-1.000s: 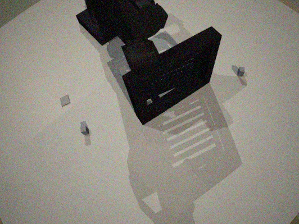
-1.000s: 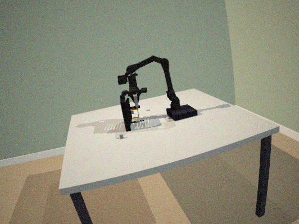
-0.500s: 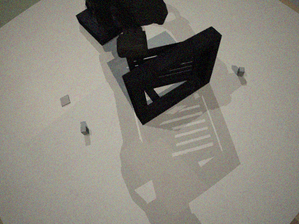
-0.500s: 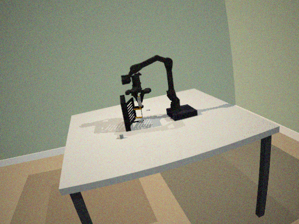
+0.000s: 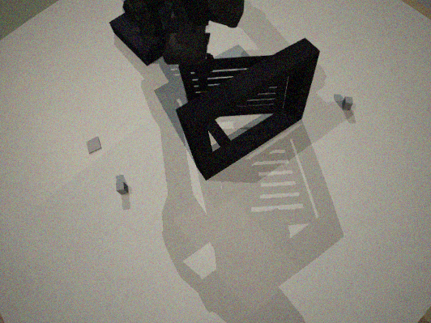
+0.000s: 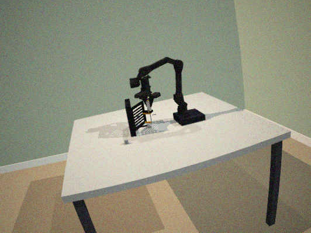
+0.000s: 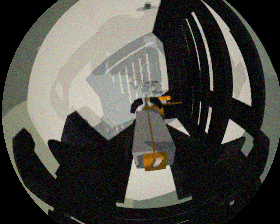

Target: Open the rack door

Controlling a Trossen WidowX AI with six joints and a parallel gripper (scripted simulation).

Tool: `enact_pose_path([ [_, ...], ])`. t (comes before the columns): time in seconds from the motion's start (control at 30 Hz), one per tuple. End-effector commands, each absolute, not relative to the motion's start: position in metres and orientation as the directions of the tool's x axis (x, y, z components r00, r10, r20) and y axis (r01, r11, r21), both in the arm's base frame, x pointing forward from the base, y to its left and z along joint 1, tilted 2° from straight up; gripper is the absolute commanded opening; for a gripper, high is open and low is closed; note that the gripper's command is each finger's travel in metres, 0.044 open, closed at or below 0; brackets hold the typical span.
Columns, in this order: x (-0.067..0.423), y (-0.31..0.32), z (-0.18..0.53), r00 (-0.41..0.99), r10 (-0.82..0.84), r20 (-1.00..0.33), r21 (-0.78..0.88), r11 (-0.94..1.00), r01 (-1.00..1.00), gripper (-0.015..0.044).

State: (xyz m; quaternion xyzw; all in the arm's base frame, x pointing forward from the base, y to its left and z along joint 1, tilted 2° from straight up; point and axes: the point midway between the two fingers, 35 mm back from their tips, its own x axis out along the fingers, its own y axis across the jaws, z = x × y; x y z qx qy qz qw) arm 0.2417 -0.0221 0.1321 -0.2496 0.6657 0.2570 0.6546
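The black slatted door [image 5: 227, 62] [image 6: 143, 109] [image 7: 175, 52] stands partly open from its black upright frame [image 5: 251, 144] [image 6: 130, 117], swung toward the arm's base side. In the top view its hinge side is at the right. The grey upright handle [image 6: 148, 104] [image 7: 150, 129], with orange parts, is at the door's free edge. My gripper [image 6: 149, 103] [image 7: 149, 127] points down from above and is shut on the handle. The top view hides the handle and the fingertips behind the arm. The exact turn of the handle is hard to tell.
The arm's base [image 5: 135, 44] [image 6: 189, 117] stands on the white table [image 5: 61, 241] [image 6: 175, 156], behind the door. A small flat tile [image 5: 94, 145] and a small grey block [image 5: 121, 185] lie left of the frame in the top view. Another small block [image 5: 347, 103] lies to its right.
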Motion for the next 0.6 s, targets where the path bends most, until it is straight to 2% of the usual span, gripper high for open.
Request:
enact_pose_path([
  [0.0, 0.238, -0.014, 0.132, -0.012, 0.008, -1.0, 0.013, 0.795, -0.607, 0.0025],
  [0.57, 0.225, 0.018, 0.132, -0.013, 0.011, -1.0, 0.015, 0.908, -0.419, 0.0025],
])
